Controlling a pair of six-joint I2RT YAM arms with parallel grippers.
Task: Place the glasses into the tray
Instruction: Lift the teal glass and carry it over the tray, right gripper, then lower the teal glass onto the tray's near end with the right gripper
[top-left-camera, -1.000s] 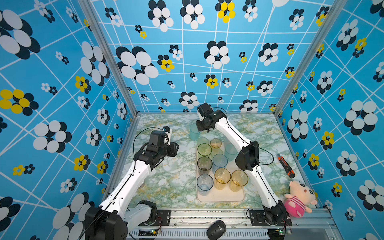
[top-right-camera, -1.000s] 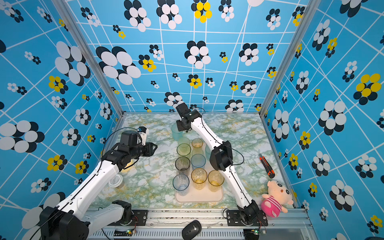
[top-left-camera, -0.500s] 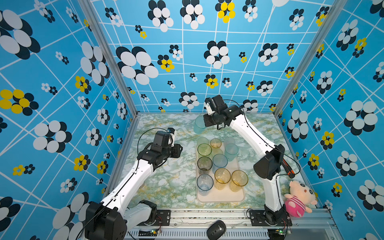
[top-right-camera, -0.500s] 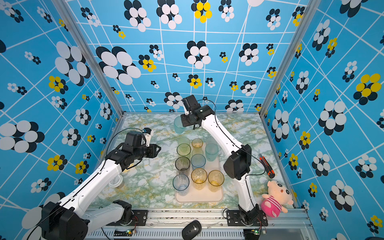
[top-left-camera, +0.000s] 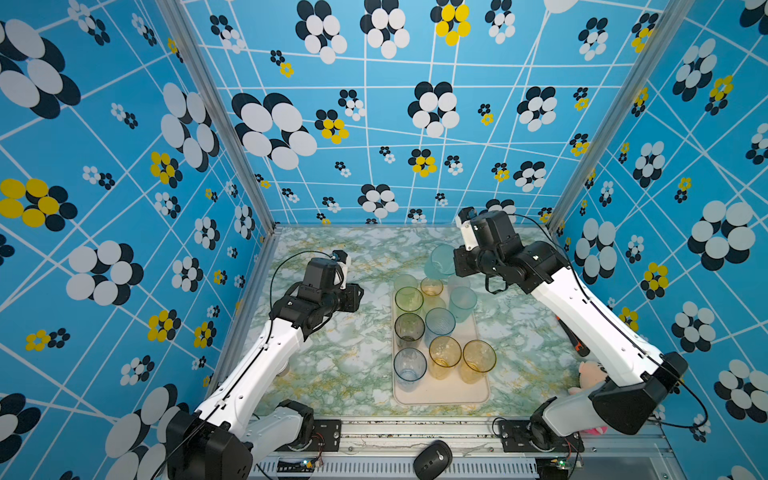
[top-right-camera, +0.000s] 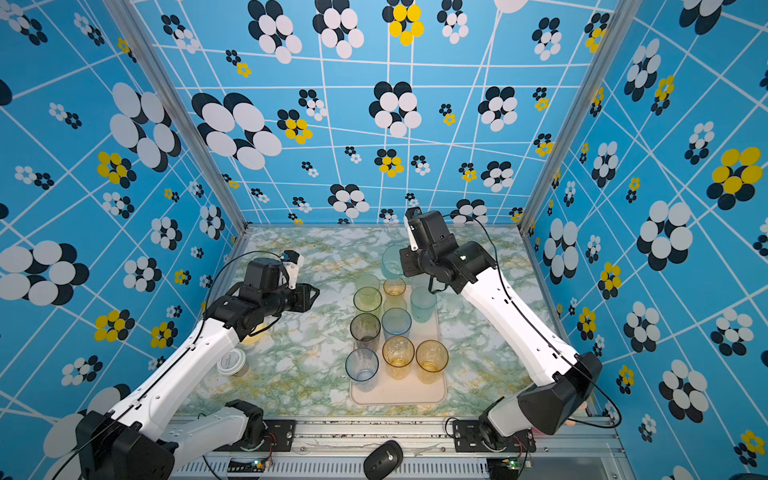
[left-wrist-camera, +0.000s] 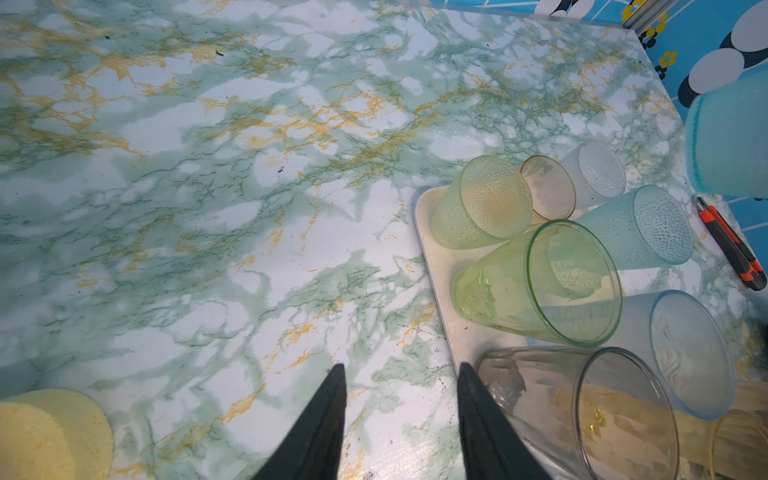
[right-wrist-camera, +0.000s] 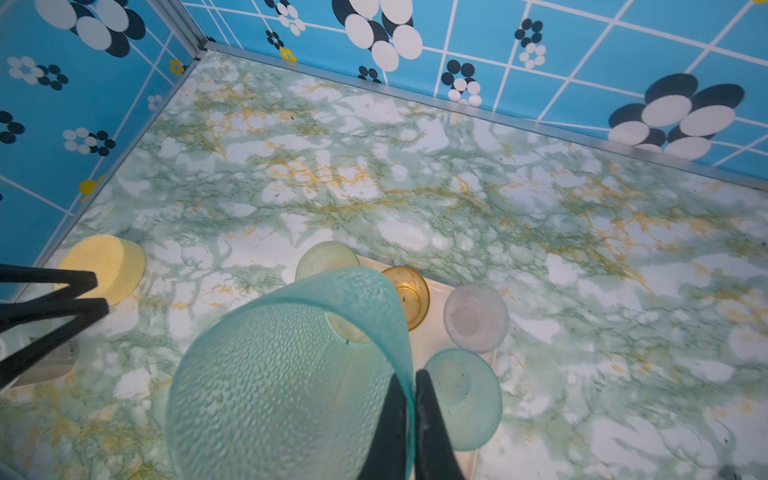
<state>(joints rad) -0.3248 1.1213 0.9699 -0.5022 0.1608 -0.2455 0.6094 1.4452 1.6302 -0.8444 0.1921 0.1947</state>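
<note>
The teal glass (top-left-camera: 441, 259) has been swung rightward, its rim clamped in the right gripper (right-wrist-camera: 409, 376), aloft by the tray's (top-left-camera: 440, 395) far end. Next, a free spot must be found and the glass lowered. The left gripper (left-wrist-camera: 401, 368) is held apart, empty.

Bright, even light; soft shadows on green-veined marble-patterned worktop (top-left-camera: 353, 361); left wrist view's textured teal translucent tumbler (left-wrist-camera: 731, 141) blurs at 3 o'clock.

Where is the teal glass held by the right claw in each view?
In a top view: the teal glass shows just past the tray's far end.
In a top view: again just past that end.
Left wrist: cut by the frame edge, near the orange knife.
Right wrist: fills the foreground, rim pinched in the right claw.
Shared landmark: the small amber glass.
</note>
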